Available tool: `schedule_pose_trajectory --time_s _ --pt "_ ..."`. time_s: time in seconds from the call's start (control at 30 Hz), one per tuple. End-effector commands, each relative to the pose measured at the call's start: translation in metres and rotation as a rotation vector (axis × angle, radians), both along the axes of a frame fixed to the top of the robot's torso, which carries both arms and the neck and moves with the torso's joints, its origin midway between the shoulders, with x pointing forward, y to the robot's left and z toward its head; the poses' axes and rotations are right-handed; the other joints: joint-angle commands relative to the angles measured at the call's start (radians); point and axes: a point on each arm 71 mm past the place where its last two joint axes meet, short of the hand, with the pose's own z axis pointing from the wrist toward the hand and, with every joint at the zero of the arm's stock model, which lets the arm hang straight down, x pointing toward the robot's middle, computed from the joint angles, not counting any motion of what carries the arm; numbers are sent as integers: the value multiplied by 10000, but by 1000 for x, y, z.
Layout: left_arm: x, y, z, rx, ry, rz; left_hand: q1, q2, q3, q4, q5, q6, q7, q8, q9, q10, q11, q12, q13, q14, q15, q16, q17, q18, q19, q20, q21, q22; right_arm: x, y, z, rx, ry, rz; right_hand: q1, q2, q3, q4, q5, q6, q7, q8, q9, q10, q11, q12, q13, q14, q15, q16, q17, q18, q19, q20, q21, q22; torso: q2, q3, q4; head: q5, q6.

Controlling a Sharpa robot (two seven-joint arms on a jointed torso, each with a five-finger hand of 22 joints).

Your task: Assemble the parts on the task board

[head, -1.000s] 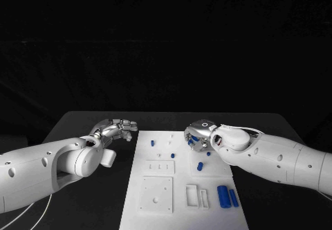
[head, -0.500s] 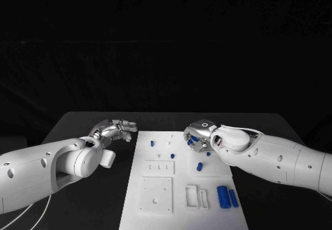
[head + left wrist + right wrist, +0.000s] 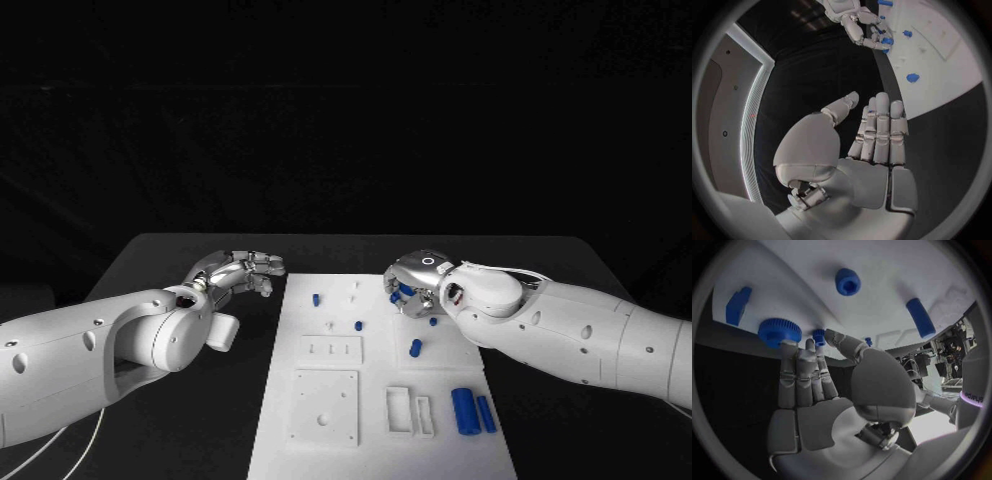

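Note:
The white task board (image 3: pixel 378 445) lies down the middle of the black table. My right hand (image 3: pixel 414 281) hangs over its far right part, fingers pointing down at the board. In the right wrist view its fingertips (image 3: pixel 787 346) touch the rim of a flat blue gear (image 3: pixel 779 331), and a small blue piece (image 3: pixel 819 335) sits between a finger and the thumb; whether it is pinched I cannot tell. My left hand (image 3: pixel 238 270) hovers left of the board over the bare table, fingers straight, thumb apart, holding nothing (image 3: pixel 878 131).
Loose blue parts lie on the board: a peg (image 3: pixel 317 298), a second peg (image 3: pixel 358 324), a short rod (image 3: pixel 417 347) and one thick and one thin cylinder near the front right. White recessed plates (image 3: pixel 326 405) occupy the board's front left.

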Motion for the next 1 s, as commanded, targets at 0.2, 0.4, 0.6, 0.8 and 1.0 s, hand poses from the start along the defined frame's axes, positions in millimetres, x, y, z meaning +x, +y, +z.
schedule_pose_trajectory --time_s 0.2,0.4,0.6,0.8,1.0 --pt "0 -2 1 -60 -25 -156 -99 -13 -1 51 17 -32 3 -45 -11 -34 37 -47 -14 -57 -8 -45 -16 255 -70 -27 -65 13 -1 2 0 -216 -109 128 100 -24 97 122 -274 110 -56 109 -7 186 0 45 -53 -6 -36 45 -34 464 34 -54 -81 158 9 6 3 -13 19" --pt "0 -1 1 -53 -17 -136 -89 -10 6 46 26 -33 2 -44 -11 -37 38 -51 -15 -55 -8 -44 -22 258 -71 -27 -65 12 -1 3 -1 -282 -36 118 141 96 356 343 -905 316 -144 225 11 464 -85 125 -53 -4 -117 55 -55 464 44 -41 -84 164 14 11 9 -19 19" --pt "0 -1 1 -52 -12 -139 -83 -11 10 42 32 -34 2 -44 -11 -39 38 -53 -16 -55 -8 -44 -25 259 -71 -26 -65 11 -1 2 -1 -386 -84 101 192 288 687 587 -1094 480 -219 317 33 672 -159 168 -46 9 -189 95 -47 464 71 -52 -55 182 17 12 7 -26 26" --pt "0 0 1 -40 -7 -115 -76 -12 13 38 38 -35 2 -43 -11 -44 38 -58 -17 -55 -8 -44 -30 260 -72 -25 -65 11 -1 2 -1 -445 -159 95 233 399 841 656 -1101 538 -252 372 62 756 -192 173 -47 4 -221 133 -24 464 82 -67 -20 196 20 14 13 -30 30" --pt "0 -1 1 -44 6 -135 -68 -16 17 31 43 -37 2 -43 -11 -52 37 -65 -19 -56 -7 -45 -36 261 -73 -24 -65 9 -2 4 2 -426 -552 69 267 436 893 658 -1101 589 -279 419 86 833 -219 185 -43 3 -248 170 -1 464 102 -75 21 206 24 10 21 -35 28"
